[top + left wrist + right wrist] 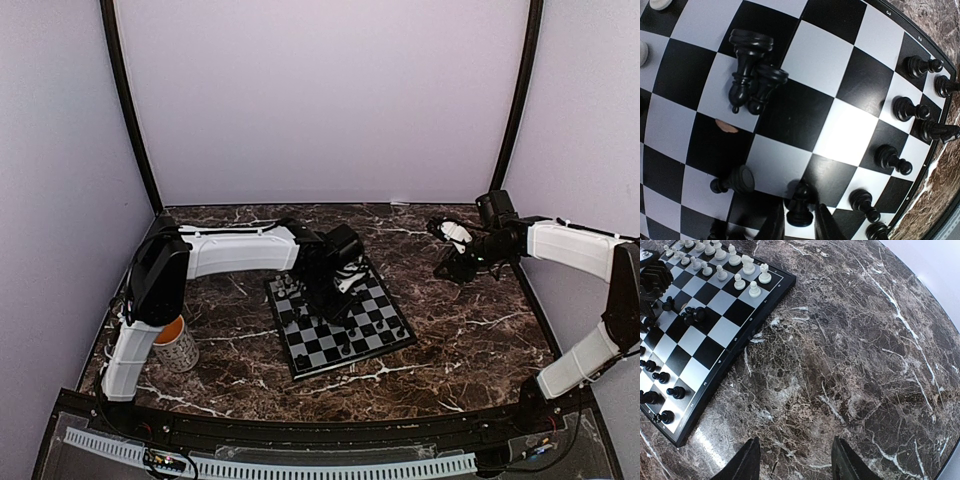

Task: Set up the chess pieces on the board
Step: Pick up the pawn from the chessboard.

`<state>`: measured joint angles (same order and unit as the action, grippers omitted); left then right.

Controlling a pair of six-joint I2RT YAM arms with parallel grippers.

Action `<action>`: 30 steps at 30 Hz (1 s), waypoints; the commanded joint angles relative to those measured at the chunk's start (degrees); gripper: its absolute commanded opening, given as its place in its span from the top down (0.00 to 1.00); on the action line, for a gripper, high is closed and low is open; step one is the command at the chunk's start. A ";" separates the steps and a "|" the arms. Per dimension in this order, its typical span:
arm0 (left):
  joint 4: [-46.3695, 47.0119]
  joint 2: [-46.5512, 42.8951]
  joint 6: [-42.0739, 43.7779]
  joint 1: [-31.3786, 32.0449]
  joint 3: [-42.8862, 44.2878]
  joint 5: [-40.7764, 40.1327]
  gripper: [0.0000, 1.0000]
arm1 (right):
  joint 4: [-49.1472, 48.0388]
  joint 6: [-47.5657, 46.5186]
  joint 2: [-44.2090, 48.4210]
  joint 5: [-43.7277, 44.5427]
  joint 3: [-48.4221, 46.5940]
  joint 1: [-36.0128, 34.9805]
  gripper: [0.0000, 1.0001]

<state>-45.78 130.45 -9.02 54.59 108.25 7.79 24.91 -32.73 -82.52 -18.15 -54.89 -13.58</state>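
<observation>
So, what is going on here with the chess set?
The left gripper is low over the board, its fingers on either side of a black piece; whether they grip it yet is unclear. Two other black pieces lie tipped over mid-board. The right gripper hangs open over the marble table, holding nothing.

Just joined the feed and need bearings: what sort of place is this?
Probably a lab robot booth: plain pale walls and black curved poles enclose a dark white-veined marble tabletop.
</observation>
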 commanded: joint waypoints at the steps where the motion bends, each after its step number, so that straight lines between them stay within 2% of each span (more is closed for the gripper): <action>1: -1.29 1.11 0.92 -0.23 -0.09 0.47 0.78 | -0.13 -0.41 -0.09 0.00 0.22 -0.35 0.50; 7: -3.33 -0.73 2.64 -0.24 0.92 -0.06 0.83 | -0.06 0.04 0.21 -0.44 -0.11 -0.39 0.50; 13: 0.41 -9.52 7.14 -1.29 -2.55 0.63 0.86 | 0.12 4.70 0.48 -3.44 -3.95 -0.39 0.50; 18: 11.04 -19.22 13.05 -2.34 -9.79 1.36 0.86 | 3.77 11.62 -3.45 -14.51 -12.96 -0.76 0.50; 21: 22.36 -28.65 14.04 -2.89 -20.99 2.21 0.85 | 4.95 17.91 -8.57 -21.93 -19.19 -2.38 0.48; 23: 28.66 -32.95 13.92 -2.98 -26.47 2.28 0.85 | 9.05 19.90 -12.72 -25.09 -24.67 -4.69 0.48; 26: 34.94 -35.75 14.19 -3.00 -31.37 -0.08 0.85 | 12.72 23.38 -18.53 -29.06 -32.26 -8.83 0.48; 30: 37.76 -36.74 15.43 -3.07 -35.61 -2.49 0.87 | 15.33 26.95 -24.53 -33.72 -39.25 -13.38 0.48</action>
<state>-15.03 93.65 4.29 51.53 77.21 7.62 34.44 -11.42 -103.04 -43.83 -88.29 -23.16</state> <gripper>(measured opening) 0.159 0.524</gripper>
